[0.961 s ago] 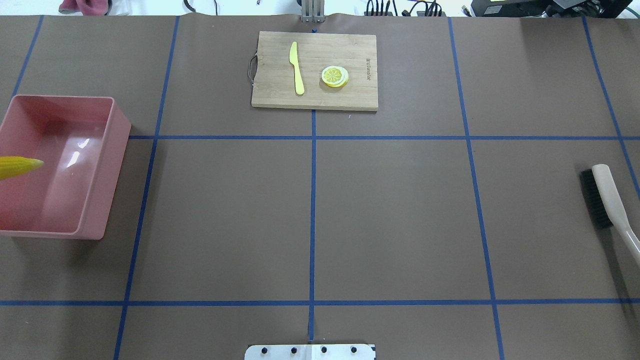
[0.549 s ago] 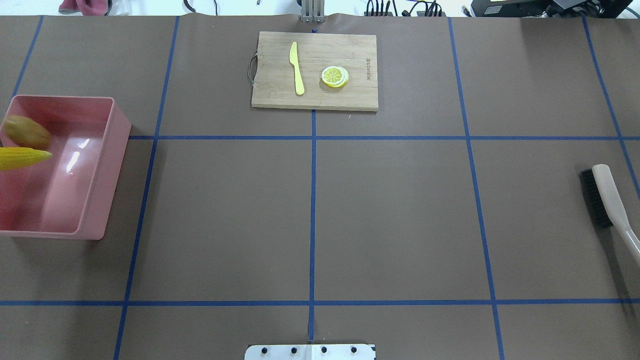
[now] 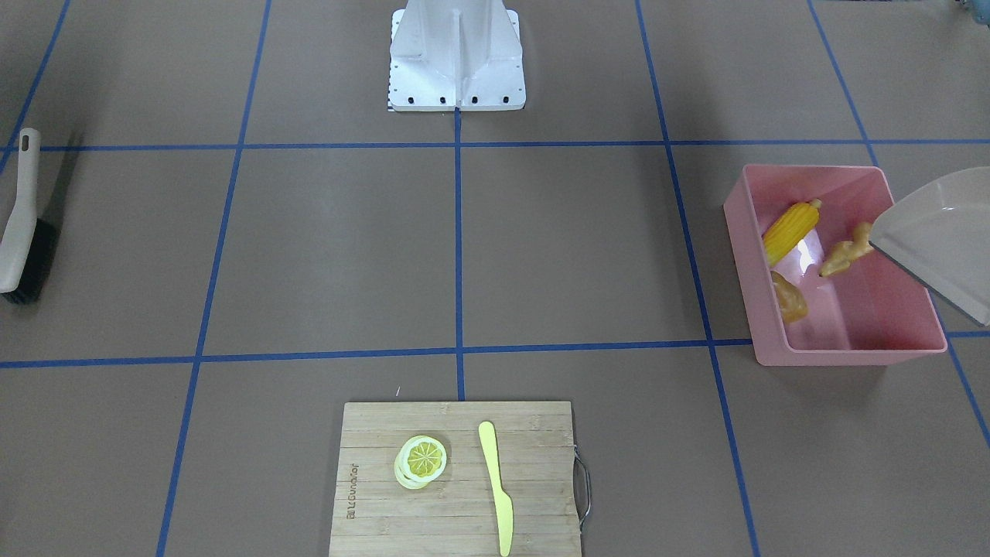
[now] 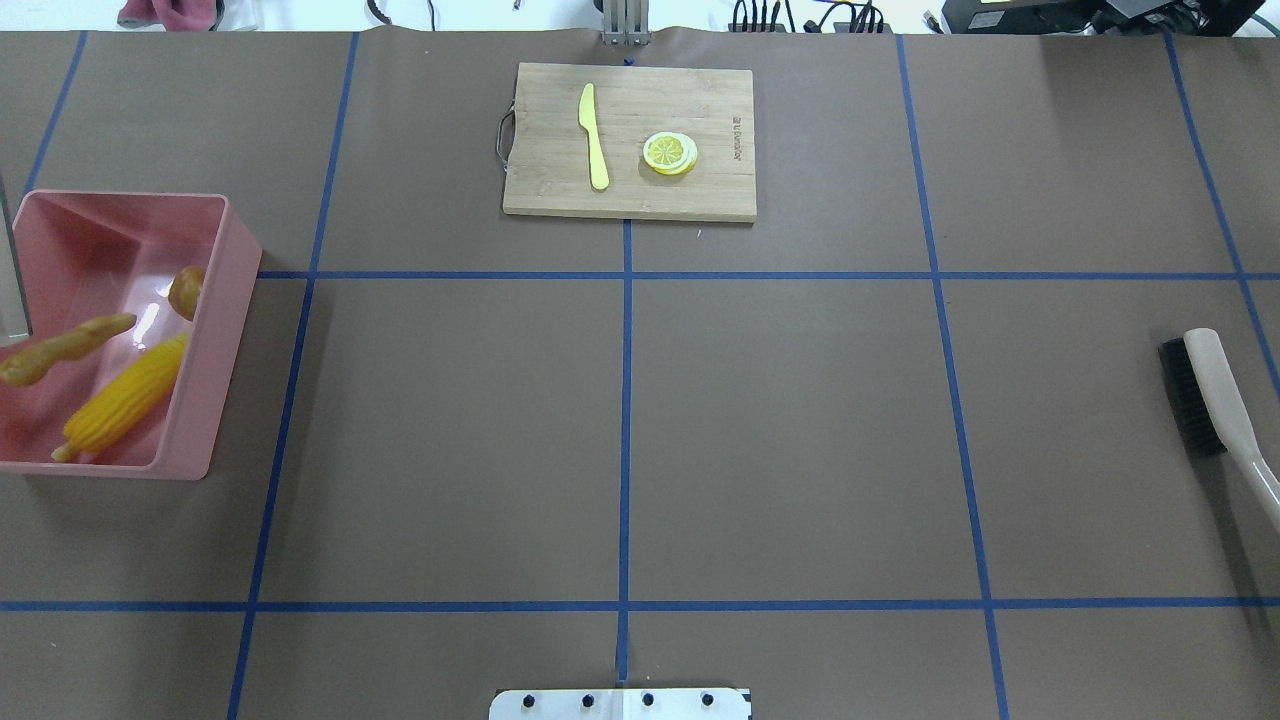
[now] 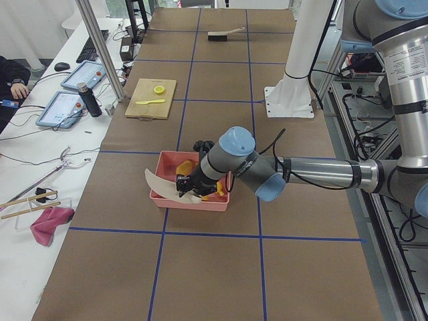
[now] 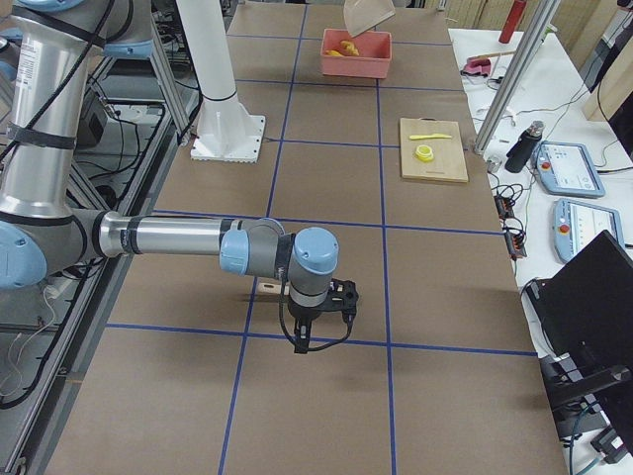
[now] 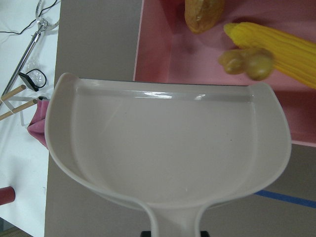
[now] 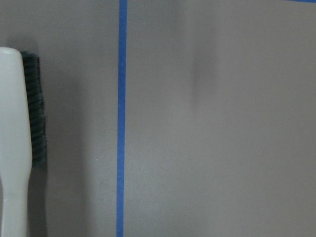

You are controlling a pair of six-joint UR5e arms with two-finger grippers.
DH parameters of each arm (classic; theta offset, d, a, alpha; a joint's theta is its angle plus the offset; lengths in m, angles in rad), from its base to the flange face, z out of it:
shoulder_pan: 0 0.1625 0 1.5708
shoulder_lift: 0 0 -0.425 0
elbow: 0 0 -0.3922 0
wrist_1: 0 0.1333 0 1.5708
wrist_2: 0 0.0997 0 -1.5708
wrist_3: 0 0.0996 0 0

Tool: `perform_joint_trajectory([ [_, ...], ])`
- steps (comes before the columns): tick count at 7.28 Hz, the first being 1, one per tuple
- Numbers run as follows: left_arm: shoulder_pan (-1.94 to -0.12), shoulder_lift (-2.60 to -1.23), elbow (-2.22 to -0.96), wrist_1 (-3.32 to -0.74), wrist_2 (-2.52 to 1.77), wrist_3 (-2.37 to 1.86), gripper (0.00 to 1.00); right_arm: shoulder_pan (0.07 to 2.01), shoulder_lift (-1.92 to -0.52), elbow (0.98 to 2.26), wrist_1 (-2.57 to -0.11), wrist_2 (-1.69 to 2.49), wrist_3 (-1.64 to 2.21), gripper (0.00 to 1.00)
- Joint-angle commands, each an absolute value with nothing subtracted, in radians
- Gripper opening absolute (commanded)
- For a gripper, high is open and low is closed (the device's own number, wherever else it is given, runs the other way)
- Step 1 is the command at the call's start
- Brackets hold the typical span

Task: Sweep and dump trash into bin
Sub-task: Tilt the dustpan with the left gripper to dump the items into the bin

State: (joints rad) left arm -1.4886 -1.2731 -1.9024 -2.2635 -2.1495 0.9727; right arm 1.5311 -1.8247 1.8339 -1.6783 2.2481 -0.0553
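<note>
The pink bin (image 4: 228, 300) stands at the table's left end. In it lie the yellow corn cob (image 4: 125, 395), the tan ginger root (image 4: 65, 348) and the brown potato (image 4: 186, 290). They also show in the front view: corn (image 3: 790, 230), ginger (image 3: 844, 254), potato (image 3: 789, 298). My left gripper (image 5: 189, 187) is shut on the handle of the beige dustpan (image 7: 163, 158), which is empty and tilted over the bin's outer edge (image 3: 940, 240). My right gripper (image 6: 315, 332) hovers over the table at the right end; I cannot tell if it is open or shut.
A beige brush with black bristles (image 4: 1215, 400) lies on the table at the right edge, under the right wrist (image 8: 15, 148). A wooden cutting board (image 4: 720, 190) at the back centre bears a pale yellow knife (image 4: 594, 135) and a lemon slice (image 4: 669, 153).
The corn, then the potato and the ginger have slid off the dustpan into the bin. The corn now lies on the bin floor. The brush has not moved.
</note>
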Motion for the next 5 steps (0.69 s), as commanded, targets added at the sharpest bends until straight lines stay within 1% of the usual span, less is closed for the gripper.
perform_joint_trajectory([
  [1,-1.493,-1.272,-1.913,-2.257,-2.189,0.979,0.0,1.531,-1.824,1.827,-1.681,2.26,-0.055,1.0],
  [3,-1.496,-1.272,-1.945,-2.192,-2.313,0.965,0.0,1.531,-1.825,1.825,-1.684,2.26,-0.055,1.0],
  [4,-1.494,-1.279,-1.972,-2.125,-2.395,0.922,0.0,1.531,-1.825,1.791,-1.678,2.255,-0.057,1.0],
  [5,-1.485,-1.293,-1.994,-2.12,-2.439,0.823,0.0,1.532,-1.825,1.773,-1.675,2.26,-0.057,1.0],
])
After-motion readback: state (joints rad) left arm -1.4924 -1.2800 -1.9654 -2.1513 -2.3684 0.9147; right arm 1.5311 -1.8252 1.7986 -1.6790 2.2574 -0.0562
